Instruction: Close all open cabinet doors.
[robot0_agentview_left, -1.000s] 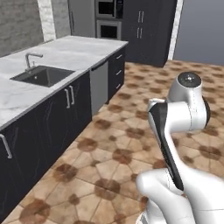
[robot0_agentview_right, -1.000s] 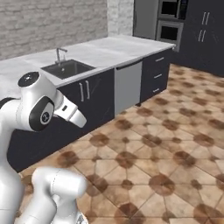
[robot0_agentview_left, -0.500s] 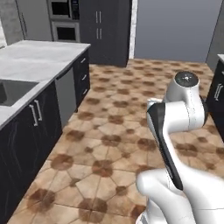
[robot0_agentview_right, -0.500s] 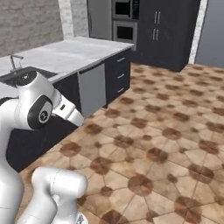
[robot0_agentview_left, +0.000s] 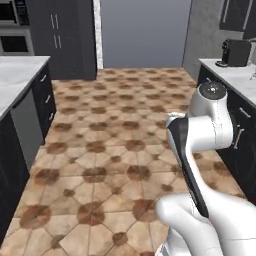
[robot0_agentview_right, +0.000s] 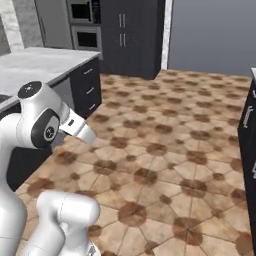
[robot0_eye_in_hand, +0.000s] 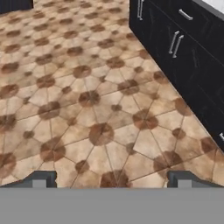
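Swung to the right with the base since a second ago, so that both base views have turned bodily: no more looking along the sink counter, now facing down the open aisle of patterned brown floor tiles (robot0_agentview_left: 110, 130), with nothing in the kitchen itself shifted. Left base view: marble-topped left counter (robot0_agentview_left: 17, 75) along the left edge, with a grey dishwasher front (robot0_agentview_left: 25, 125) set in the black fronts below it; wall ovens (robot0_agentview_left: 12, 30) and a tall black pantry unit (robot0_agentview_left: 65, 37) with long silver handles at the far end, beside a plain grey wall. On the right, a second pale counter (robot0_agentview_left: 235, 75) carrying a dark coffee machine (robot0_agentview_left: 235, 51), and above that, at the top right corner, the lower part of the upper cabinet doors (robot0_agentview_left: 239, 12), black with vertical silver handles, cut off by the frame; cannot tell from here whether standing ajar or shut. White arm (robot0_agentview_left: 200, 130) folded in the lower right, elbow high, well apart from those doors. Right base view: same arm (robot0_agentview_right: 40, 125) at the lower left, forearm pointing out over the tiles, with the left counter, ovens and pantry unit behind. Hand view: gripper (robot0_eye_in_hand: 113, 181) spread wide, fingertips (robot0_eye_in_hand: 43, 179) far apart at the bottom, holding nothing, looking down at bare tiles with black lower cabinet fronts (robot0_eye_in_hand: 183, 48) and their short handles running along the upper right.
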